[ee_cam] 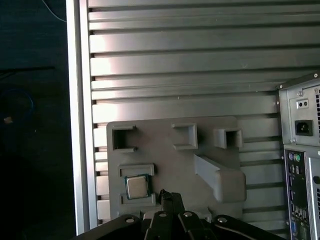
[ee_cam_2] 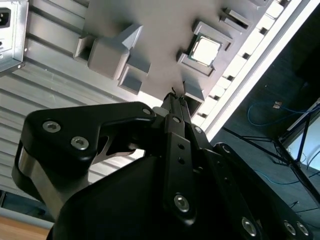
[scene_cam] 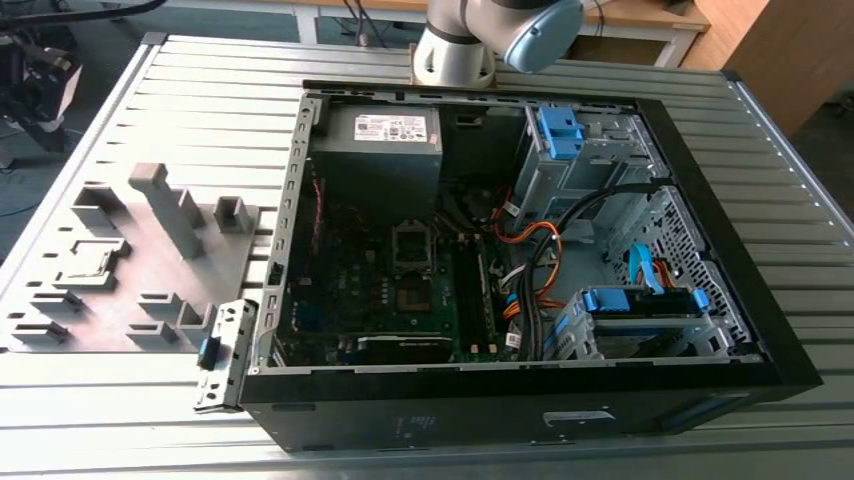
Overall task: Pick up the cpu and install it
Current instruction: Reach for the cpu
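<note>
The cpu [ee_cam: 137, 186] is a small silver-grey square lying flat in a square holder on the grey fixture plate [ee_cam: 170, 165], beside the open computer case [scene_cam: 534, 405]. In the second wrist view the cpu [ee_cam_2: 205, 50] sits in the same holder. My gripper [ee_cam: 170, 196] hangs well above the plate, its black fingers pressed together with nothing between them. In both wrist views the gripper [ee_cam_2: 176, 98] has its tips a little to one side of the cpu and apart from it. Inside the case, the motherboard's socket [scene_cam: 411, 246] lies uncovered.
The fixture plate [scene_cam: 134, 290] carries several raised blocks and empty holders at the exterior view's left. The case holds a power supply [scene_cam: 378, 140], blue drive cages [scene_cam: 641, 305] and orange cables [scene_cam: 534, 250]. The arm's base [scene_cam: 454, 55] stands behind the case on the slatted metal table [scene_cam: 200, 110].
</note>
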You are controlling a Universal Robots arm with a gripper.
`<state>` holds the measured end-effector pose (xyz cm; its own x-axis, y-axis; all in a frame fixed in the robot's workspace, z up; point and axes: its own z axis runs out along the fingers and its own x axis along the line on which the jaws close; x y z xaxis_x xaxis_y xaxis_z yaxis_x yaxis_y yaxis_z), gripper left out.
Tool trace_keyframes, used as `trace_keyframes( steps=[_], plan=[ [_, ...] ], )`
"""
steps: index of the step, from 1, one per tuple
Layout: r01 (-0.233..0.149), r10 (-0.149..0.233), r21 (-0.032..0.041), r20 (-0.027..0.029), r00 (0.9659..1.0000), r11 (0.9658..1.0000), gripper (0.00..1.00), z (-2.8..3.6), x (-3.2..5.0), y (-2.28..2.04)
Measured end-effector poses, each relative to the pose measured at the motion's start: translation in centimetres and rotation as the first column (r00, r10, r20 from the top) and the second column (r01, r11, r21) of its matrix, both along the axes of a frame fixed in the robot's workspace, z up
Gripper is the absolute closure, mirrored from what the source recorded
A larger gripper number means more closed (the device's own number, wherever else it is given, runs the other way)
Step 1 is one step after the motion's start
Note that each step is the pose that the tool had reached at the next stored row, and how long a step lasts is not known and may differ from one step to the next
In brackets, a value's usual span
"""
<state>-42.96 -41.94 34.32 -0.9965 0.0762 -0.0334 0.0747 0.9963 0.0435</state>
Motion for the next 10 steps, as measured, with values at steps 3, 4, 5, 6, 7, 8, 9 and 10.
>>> trace_keyframes(
  steps=[3, 4, 5, 6, 7, 8, 9, 10],
  plan=[
    [0.0, 0.0, 0.0, 0.0001, 1.0, 1.0, 0.89, -0.55, -0.07, -0.16],
    [0.0, 0.0, 0.0, 0.0, 1.0, 1.0, 0.89, -0.72, -0.1, -0.21],
    [0.0, 0.0, 0.0, 0.0, 1.0, 1.0, 0.89, -0.9, -0.14, -0.25],
    [0.0, 0.0, 0.0, 0.0001, 1.0, 1.0, 0.89, -1.1, -0.18, -0.28],
    [0.0, 0.0, 0.0, 0.0, 1.0, 1.0, 0.89, -1.27, -0.25, -0.31],
    [0.0, 0.0, 0.0, 0.0001, 1.0, 1.0, 0.89, -1.45, -0.34, -0.32],
    [0.0, 0.0, -0.0002, -0.0002, 1.0, 1.0, 0.89, -1.61, -0.47, -0.33],
    [0.0, 0.0, -0.0001, -0.0001, 1.0, 1.0, 0.89, -1.76, -0.63, -0.32]
  ],
)
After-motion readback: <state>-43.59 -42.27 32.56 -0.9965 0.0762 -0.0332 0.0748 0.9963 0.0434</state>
